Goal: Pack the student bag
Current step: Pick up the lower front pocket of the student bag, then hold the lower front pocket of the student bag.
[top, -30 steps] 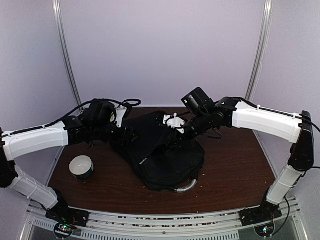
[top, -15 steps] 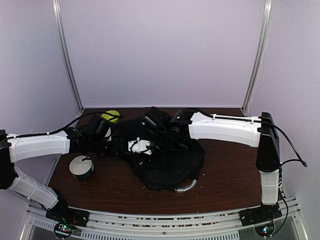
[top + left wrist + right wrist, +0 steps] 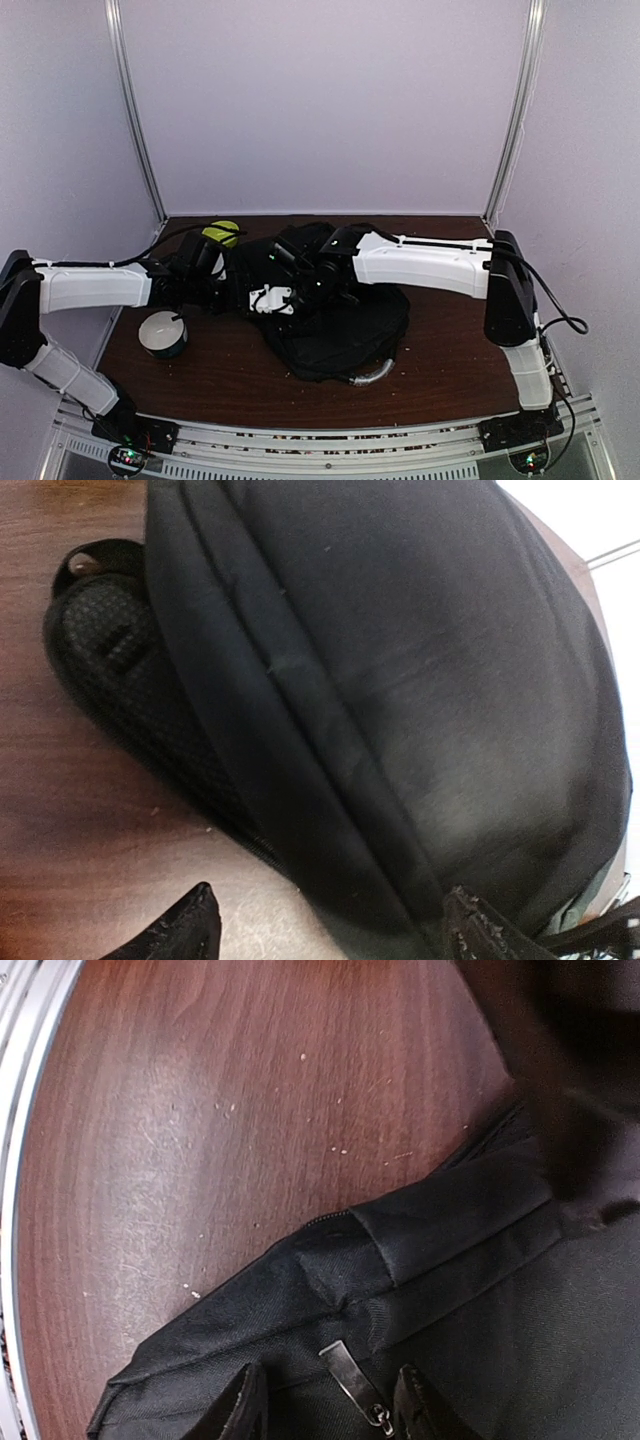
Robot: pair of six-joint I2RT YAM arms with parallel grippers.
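Two robot arms converge on a black student bag [image 3: 335, 320] lying slumped on its side at the middle of a brown table [image 3: 460, 350], its bulk sagging toward the near edge. The right gripper [image 3: 325, 1400] hovers low over a seam of the bag, fingers parted either side of a metal zipper pull [image 3: 352, 1380], a placing that suggests the zip is its target; nothing sits between the tips. The left gripper [image 3: 330, 925] stands with fingers wide apart against the bag's rounded flank, apparently to steady the soft fabric, though contact cannot be confirmed. A bowl, white inside and dark outside, rests on the table well left of the bag, and a yellow-green ball [image 3: 222, 233] lies near the back wall, both outside the bag
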